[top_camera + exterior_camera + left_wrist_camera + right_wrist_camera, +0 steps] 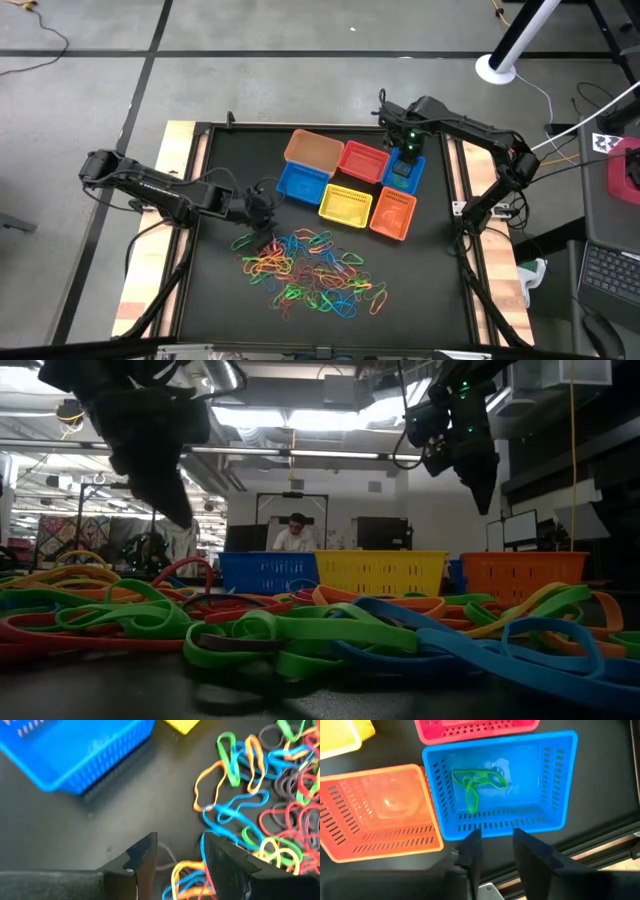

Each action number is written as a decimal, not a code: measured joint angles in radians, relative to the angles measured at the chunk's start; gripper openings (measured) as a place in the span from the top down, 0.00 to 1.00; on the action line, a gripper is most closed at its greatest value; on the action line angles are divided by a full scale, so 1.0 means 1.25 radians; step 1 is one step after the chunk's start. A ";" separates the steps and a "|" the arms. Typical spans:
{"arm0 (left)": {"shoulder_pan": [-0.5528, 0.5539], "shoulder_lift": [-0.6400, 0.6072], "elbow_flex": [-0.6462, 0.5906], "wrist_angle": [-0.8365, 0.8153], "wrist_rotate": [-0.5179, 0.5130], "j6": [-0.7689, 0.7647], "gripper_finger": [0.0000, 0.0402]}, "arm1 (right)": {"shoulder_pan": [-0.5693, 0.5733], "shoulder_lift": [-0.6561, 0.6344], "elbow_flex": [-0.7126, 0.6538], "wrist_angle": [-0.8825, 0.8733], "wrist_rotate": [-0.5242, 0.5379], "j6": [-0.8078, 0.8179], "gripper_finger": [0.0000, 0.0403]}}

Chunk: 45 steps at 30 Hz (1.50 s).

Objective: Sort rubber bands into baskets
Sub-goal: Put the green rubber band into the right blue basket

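1. Both arms are dark, almost black, built of slim jointed links with black cables looping along them.
2. The right arm's wrist glows with small green lights.
3. The left gripper (pixel 177 857) shows two flat, matte black fingers with squared tips.
4. The right gripper (pixel 496 845) matches: blocky dark fingers.

light: dim table, bright ceiling lamps (pixel 300 405) | blur: left wrist view (motion-smeared) | low view backlit
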 joint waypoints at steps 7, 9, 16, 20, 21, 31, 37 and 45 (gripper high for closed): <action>-0.002 -0.001 0.000 -0.153 0.094 -0.102 0.61 | 0.000 0.000 0.000 0.012 0.000 0.000 0.66; -0.013 -0.001 -0.001 -0.196 0.112 -0.128 0.61 | 0.000 0.000 0.000 0.014 0.000 0.000 0.66; -0.064 -0.001 -0.051 -0.226 0.114 -0.188 0.61 | 0.000 0.000 0.000 0.036 0.000 0.000 0.66; -0.078 -0.001 -0.090 -0.221 0.113 -0.229 0.61 | 0.000 0.000 0.000 0.054 0.000 0.000 0.66; -0.081 -0.001 -0.099 -0.212 0.113 -0.234 0.61 | 0.000 0.000 0.000 0.056 0.000 0.000 0.66; -0.090 0.001 -0.160 -0.092 0.098 -0.210 0.61 | 0.000 0.000 0.000 0.068 0.000 0.000 0.66; -0.090 0.000 -0.170 -0.092 0.083 -0.209 0.68 | 0.001 0.000 0.000 0.068 -0.088 0.000 0.66; -0.089 0.001 -0.172 -0.087 0.070 -0.213 0.96 | 0.045 0.000 0.000 0.167 -0.218 -0.022 0.66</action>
